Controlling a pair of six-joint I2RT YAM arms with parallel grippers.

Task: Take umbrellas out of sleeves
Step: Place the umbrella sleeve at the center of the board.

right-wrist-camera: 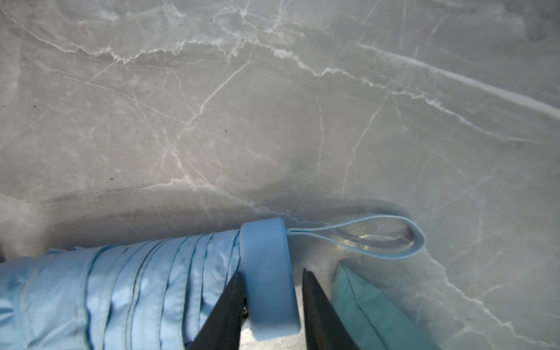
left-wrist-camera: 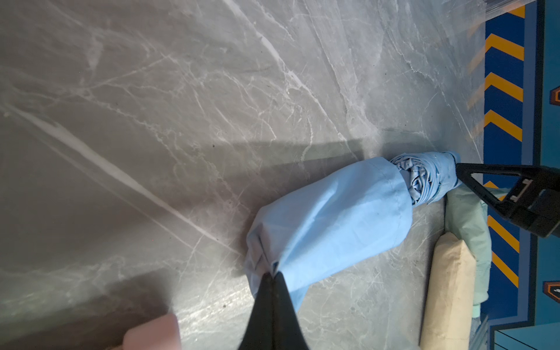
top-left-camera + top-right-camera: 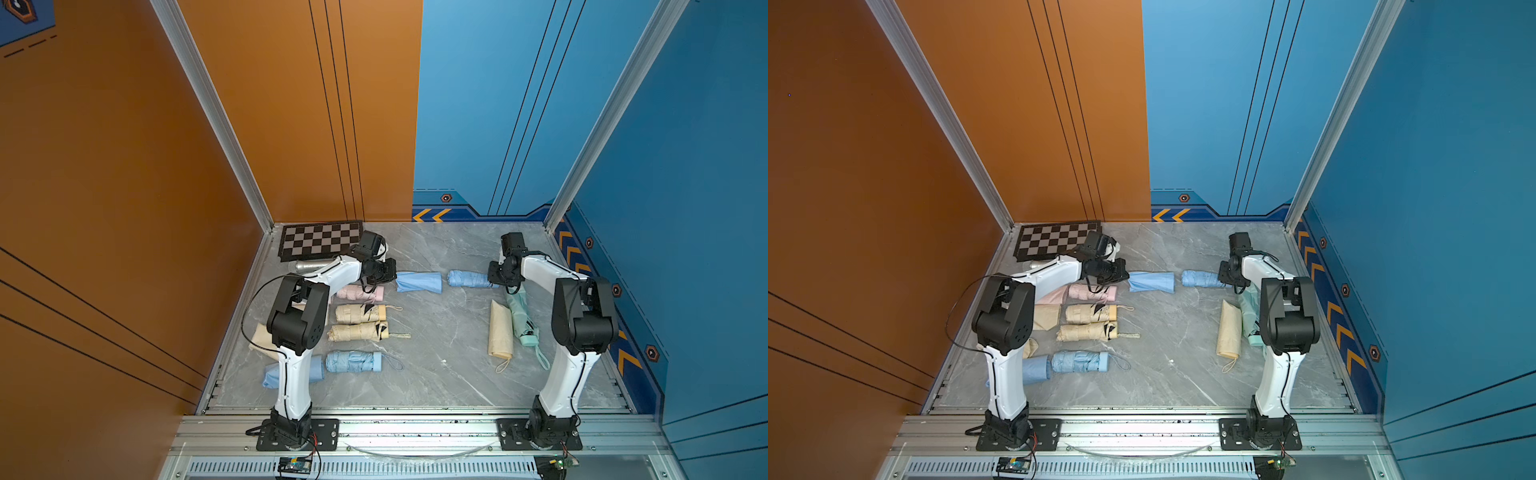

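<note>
Left gripper (image 2: 270, 274) clamping shut on the closed end of the light blue sleeve (image 3: 419, 282), light blue umbrella (image 3: 465, 278) lying on the table (image 3: 436, 365) just beyond the sleeve's open mouth, right gripper (image 1: 271, 271) straddling its handle (image 1: 272, 303), not yet gripping it.

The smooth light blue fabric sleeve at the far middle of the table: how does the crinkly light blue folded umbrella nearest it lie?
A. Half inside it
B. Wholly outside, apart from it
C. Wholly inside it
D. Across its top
B: in both top views bare grey marble table shows between the far light blue sleeve and the far light blue umbrella.
</note>
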